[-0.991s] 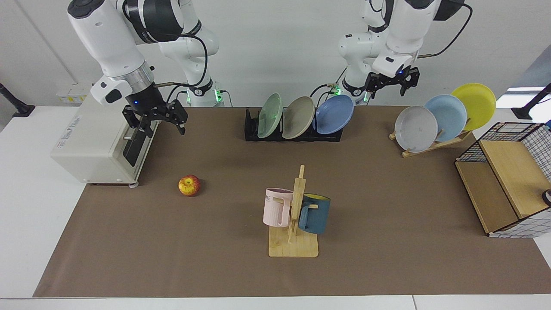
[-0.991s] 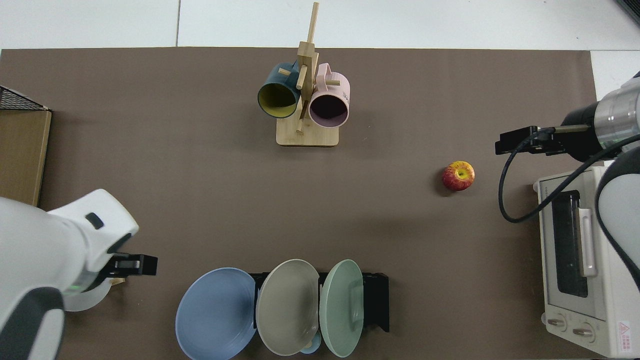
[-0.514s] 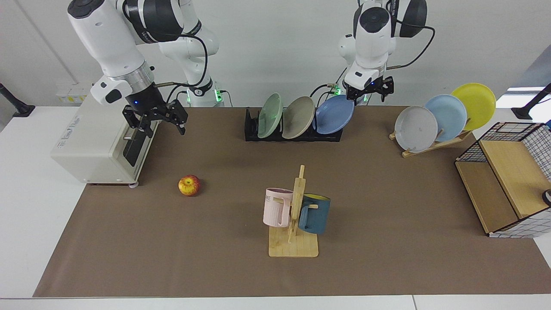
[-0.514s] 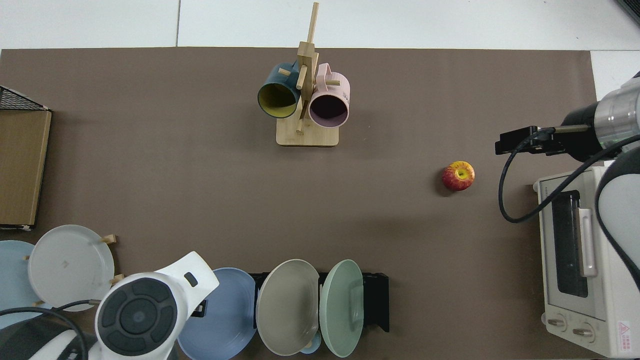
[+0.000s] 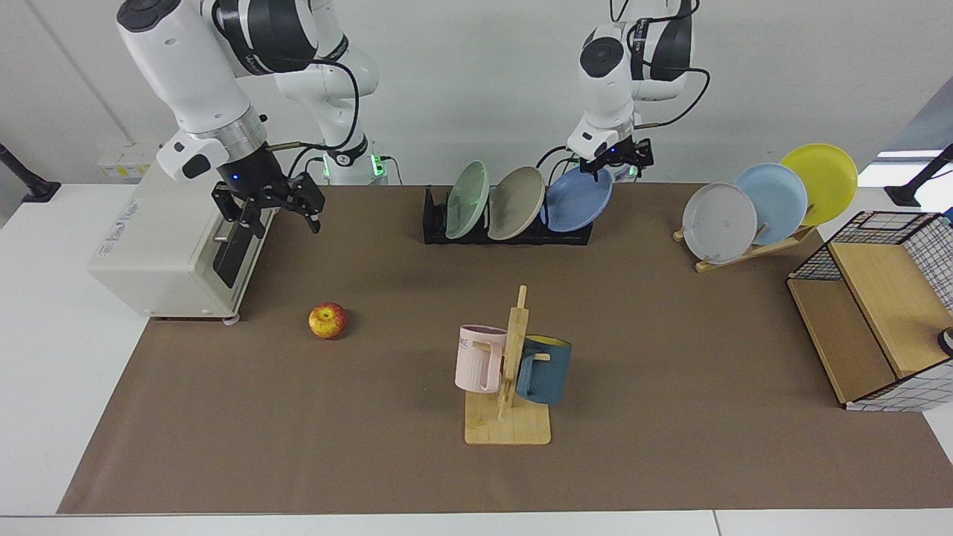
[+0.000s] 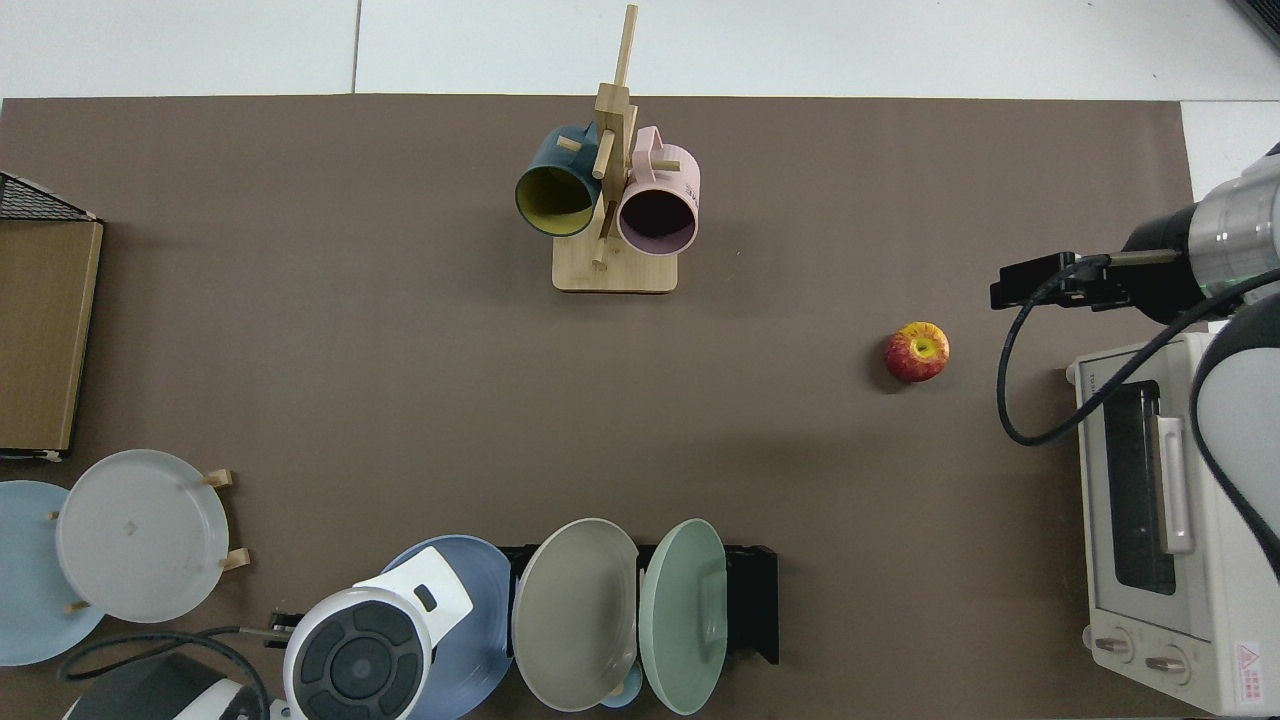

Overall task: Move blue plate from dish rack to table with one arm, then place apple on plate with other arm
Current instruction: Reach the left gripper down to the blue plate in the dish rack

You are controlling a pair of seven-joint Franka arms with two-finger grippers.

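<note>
Left gripper (image 5: pixel 612 162) fingers spread, hovering at top rim of blue plate (image 5: pixel 577 199), which sits just below it in dish rack (image 5: pixel 506 232). Right gripper (image 5: pixel 277 207) waits, fingers apart, beside toaster oven (image 5: pixel 167 253); apple (image 5: pixel 327 320) on table (image 5: pixel 670 417) below it, well apart.

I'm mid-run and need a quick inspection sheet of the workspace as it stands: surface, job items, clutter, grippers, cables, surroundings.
Surface: white table topped with a brown mat.
Job's things: blue plate leans in the dish rack, not yet lifted; apple lies on the mat, apart from everything.
Clutter: green and beige plates in the same rack; mug tree with pink and dark blue mugs; wooden stand with grey, pale blue and yellow plates; toaster oven; wire basket.
Grippers: left gripper open at the blue plate's top rim; right gripper open, waiting beside the toaster oven.
Cables: black cable loops from the right arm's wrist.
Surroundings: white wall; black stand clamps at both table edges.
</note>
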